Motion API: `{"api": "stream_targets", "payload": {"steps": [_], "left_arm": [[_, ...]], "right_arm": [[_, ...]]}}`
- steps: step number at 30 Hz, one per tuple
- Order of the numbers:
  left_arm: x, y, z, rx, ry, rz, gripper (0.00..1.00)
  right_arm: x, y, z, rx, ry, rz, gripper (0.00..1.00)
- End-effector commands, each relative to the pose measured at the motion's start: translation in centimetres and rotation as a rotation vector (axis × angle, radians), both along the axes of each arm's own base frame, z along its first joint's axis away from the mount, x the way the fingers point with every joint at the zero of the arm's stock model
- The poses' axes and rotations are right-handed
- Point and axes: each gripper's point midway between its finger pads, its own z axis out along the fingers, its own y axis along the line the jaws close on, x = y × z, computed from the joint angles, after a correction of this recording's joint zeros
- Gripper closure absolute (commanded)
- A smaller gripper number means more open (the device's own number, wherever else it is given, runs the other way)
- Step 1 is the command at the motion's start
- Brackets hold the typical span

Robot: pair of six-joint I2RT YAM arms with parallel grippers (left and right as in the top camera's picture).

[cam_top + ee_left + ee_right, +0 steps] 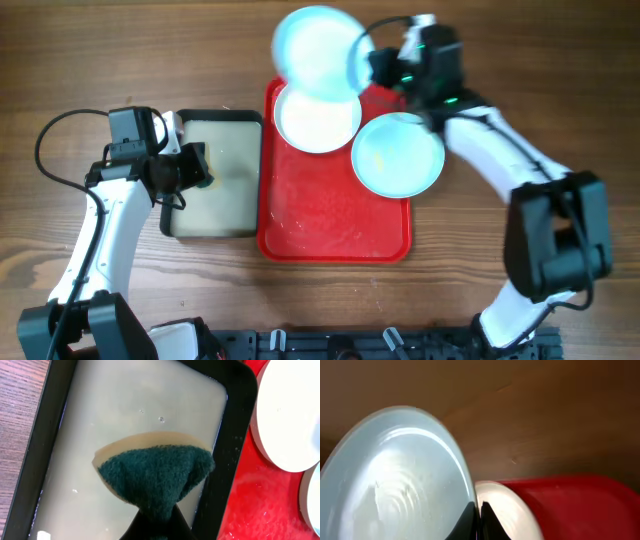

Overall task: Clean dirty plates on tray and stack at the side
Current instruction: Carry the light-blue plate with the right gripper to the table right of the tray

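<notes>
Left fingers [176,527] clenched on sponge [155,475] over the soapy tray [232,435]; beyond, right fingers [489,522] pinch a blue plate [315,50] by its rim, tilted above the red tray's [330,225] far edge, and the next move is setting the plate down on the table right of the red tray.

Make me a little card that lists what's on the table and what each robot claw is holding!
left claw: shut on the sponge, over the black-rimmed tray
right claw: shut on the rim of the raised blue plate, which is tilted
white plate: on the red tray, at its far end
other blue plate: lying across the red tray's right edge
black-rimmed tray: holds pale cloudy liquid
</notes>
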Motion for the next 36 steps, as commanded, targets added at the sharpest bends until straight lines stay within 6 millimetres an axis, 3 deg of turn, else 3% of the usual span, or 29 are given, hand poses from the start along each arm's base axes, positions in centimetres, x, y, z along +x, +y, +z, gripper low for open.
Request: {"api": "stream_targets", "payload": {"steps": [1,5,6,7,8,10,11,12,15,19,24,28,29,30,31,35,36], "left_arm": [[0.0,-0.2,-0.2,-0.019,0.004,0.002,0.96],[0.0,-0.3,-0.2,-0.019,0.004,0.000,0.96],[0.0,-0.3,-0.2,-0.019,0.004,0.000,0.96],[0.0,-0.3,-0.2,-0.019,0.003,0.000,0.96],[0.1,-0.3,-0.1,-0.019,0.001,0.000,0.96],[0.1,-0.2,-0.1,-0.018,0.000,0.000,0.96],[0.1,-0.2,-0.1,-0.018,0.000,0.000,0.96],[0.1,-0.2,-0.1,-0.018,0.000,0.000,0.96],[0.1,-0.3,-0.1,-0.021,0.000,-0.001,0.96],[0.1,-0.3,-0.1,-0.021,0.000,-0.002,0.96],[0.1,-0.3,-0.1,-0.021,-0.001,-0.002,0.96],[0.1,-0.3,-0.1,-0.021,0.000,-0.001,0.96],[0.1,-0.3,-0.1,-0.021,0.000,-0.002,0.96],[0.1,-0.3,-0.1,-0.021,0.000,-0.002,0.96],[0.1,-0.3,-0.1,-0.021,0.000,-0.001,0.96],[0.1,-0.3,-0.1,-0.021,-0.001,-0.002,0.96],[0.1,-0.3,-0.1,-0.021,-0.001,-0.002,0.96]], "right_arm": [[-0.2,-8.4,0.5,0.095,0.103,-0.097,0.96],[-1.8,-18.5,-2.4,0.075,0.242,-0.301,0.96],[-3.0,-21.5,-3.7,0.028,0.301,-0.382,0.96],[-3.6,-22.8,-4.4,-0.003,0.330,-0.419,0.96],[-5.5,-25.9,-6.1,-0.126,0.402,-0.495,0.96],[-8.2,-28.5,-7.8,-0.276,0.503,-0.571,0.96],[-10.4,-29.8,-8.8,-0.367,0.589,-0.617,0.96],[-11.5,-30.3,-9.4,-0.406,0.632,-0.635,0.96],[-12.2,-30.5,-10.4,-0.425,0.646,-0.647,0.96],[-12.1,-29.3,-11.5,-0.460,0.623,-0.574,0.95],[-11.1,-26.1,-11.7,-0.528,0.568,-0.385,0.94],[-10.9,-24.1,-11.7,-0.543,0.555,-0.309,0.89],[-10.6,-23.2,-11.7,-0.537,0.529,-0.238,0.78],[-10.2,-22.5,-11.3,-0.539,0.496,-0.170,0.52],[-10.0,-22.0,-10.4,-0.536,0.478,-0.122,0.42],[-10.0,-18.7,-5.0,-0.399,0.415,0.009,0.40],[-11.2,-16.6,-3.9,-0.310,0.423,0.077,0.44]]}}
